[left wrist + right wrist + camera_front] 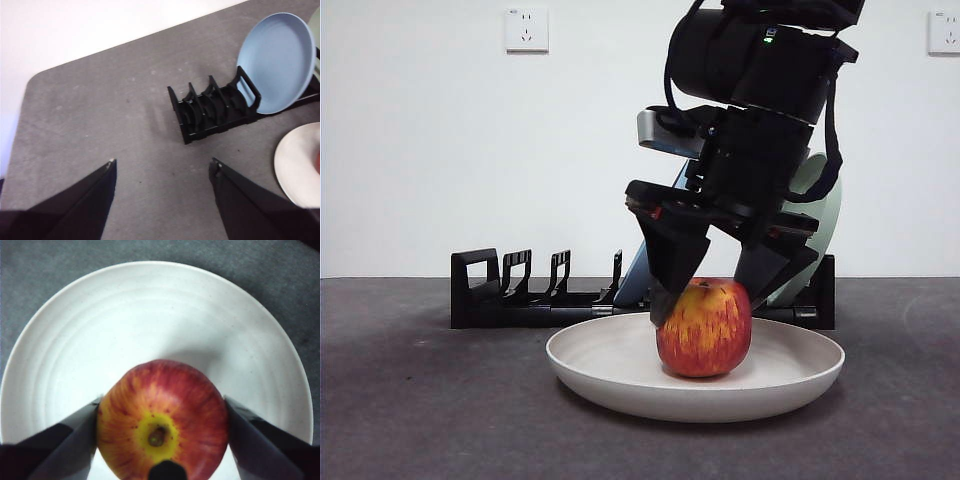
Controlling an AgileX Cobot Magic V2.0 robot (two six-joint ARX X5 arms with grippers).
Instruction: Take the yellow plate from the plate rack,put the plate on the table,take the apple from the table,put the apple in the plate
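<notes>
The right gripper's (pixel 162 427) fingers clamp the apple (pixel 704 327) at its sides, resting in the plate (pixel 610 365) on the table (pixel 420 400) — best to part them slowly and lift straight up — left gripper (pixel 162 170) waits apart, empty

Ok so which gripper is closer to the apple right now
Right. The right gripper has its jaws on either side of the apple on the yellow plate. The left gripper hangs apart, over bare table beside the plate rack.
</notes>
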